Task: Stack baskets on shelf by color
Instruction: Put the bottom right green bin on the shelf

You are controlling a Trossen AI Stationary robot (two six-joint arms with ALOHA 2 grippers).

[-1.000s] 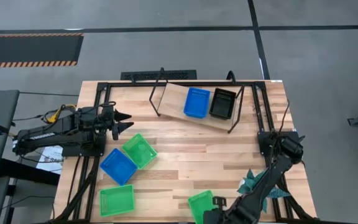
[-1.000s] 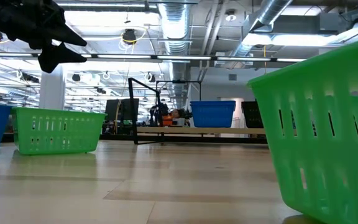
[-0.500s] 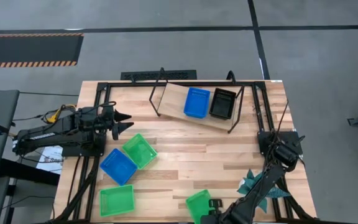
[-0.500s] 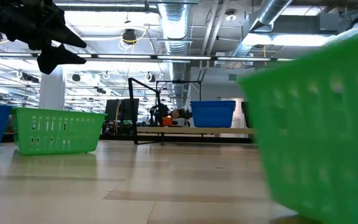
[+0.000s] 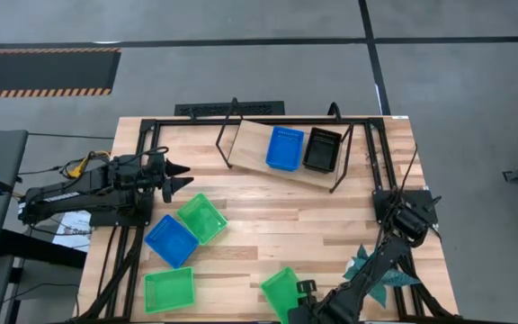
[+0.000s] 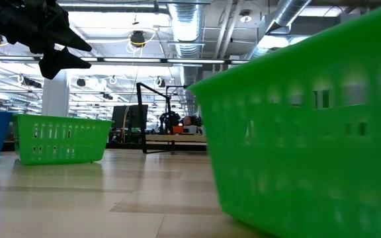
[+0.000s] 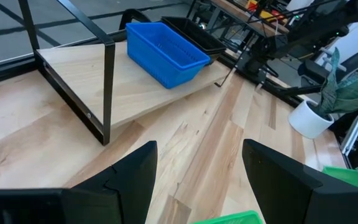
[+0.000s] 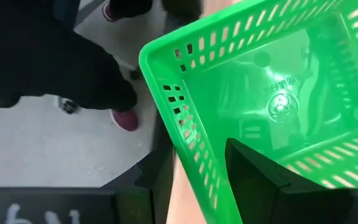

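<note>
The shelf (image 5: 261, 149) stands at the far middle of the table on black wire legs and bears one blue basket (image 5: 284, 148) and one black basket (image 5: 322, 148). Two green baskets (image 5: 201, 218) (image 5: 168, 290) and a blue basket (image 5: 170, 240) rest on their bottoms at the left of the table. A third green basket (image 5: 280, 292) is at the near edge, with one wall between my right gripper's part-open fingers. My left gripper (image 5: 182, 174) hovers open at the left, pointing toward the shelf (image 7: 135, 87). My right gripper straddles one side wall of the green basket without gripping it, near a corner. One finger (image 8: 247, 171) is inside the basket and the other is outside the wall. The fingers slant down from the table's right. I cannot tell whether the basket's bottom touches the table.
A teal paper plant (image 5: 367, 264) in a white pot (image 7: 309, 118) stands at the right near side, beside my right arm. A black frame runs along the table's sides. Bare wood lies between the shelf and the loose baskets. A person's shoes (image 8: 124, 118) show beyond the near edge.
My right gripper has moved along the near edge toward the table's left, taking the green basket with it. The basket has turned about and now fills much more of the low view, hiding the shelf's baskets there.
</note>
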